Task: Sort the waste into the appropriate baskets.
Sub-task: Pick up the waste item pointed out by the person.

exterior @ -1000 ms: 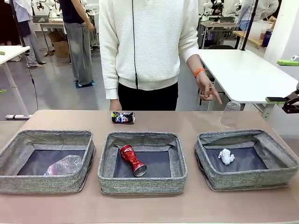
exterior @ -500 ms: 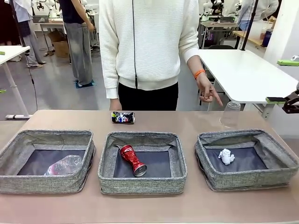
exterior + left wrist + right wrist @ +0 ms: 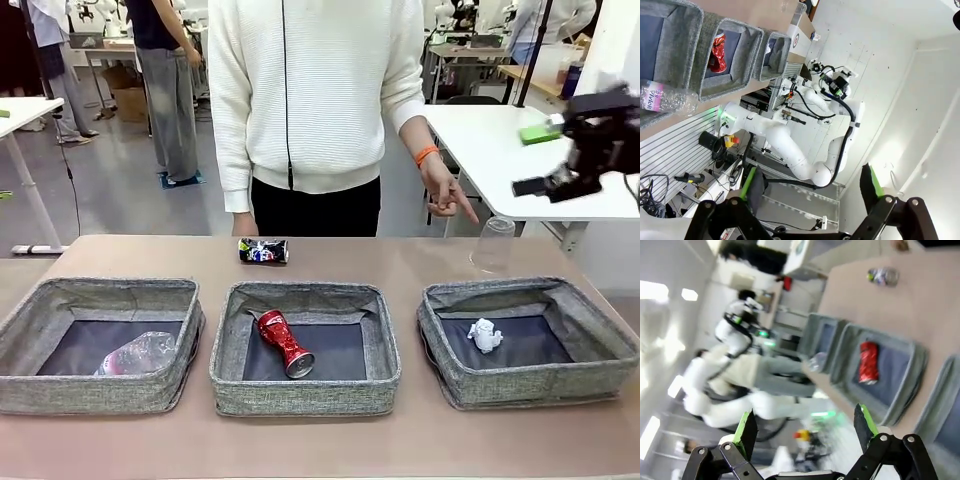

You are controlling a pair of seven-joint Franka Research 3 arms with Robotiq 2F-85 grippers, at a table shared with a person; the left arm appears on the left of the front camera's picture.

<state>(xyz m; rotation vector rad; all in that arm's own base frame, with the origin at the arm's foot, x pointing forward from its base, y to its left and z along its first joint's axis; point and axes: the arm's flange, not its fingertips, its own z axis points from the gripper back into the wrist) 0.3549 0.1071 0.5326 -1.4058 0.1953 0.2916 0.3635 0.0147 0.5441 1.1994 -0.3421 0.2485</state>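
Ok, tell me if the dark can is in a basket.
Out: dark can lies on the bare table behind the middle basket.

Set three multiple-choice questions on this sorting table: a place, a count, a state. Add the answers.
1. The red drink can lies in: A the middle basket; B the left basket; C the person's hand.
2. Waste items left on the table: A none; B two; C four.
3. The right gripper is: A shut on paper; B open, empty; C shut on a bottle.
Answers: 1A, it rests on that basket's floor; 2B, the dark can and the clear cup; 3B, jaws apart, nothing between.
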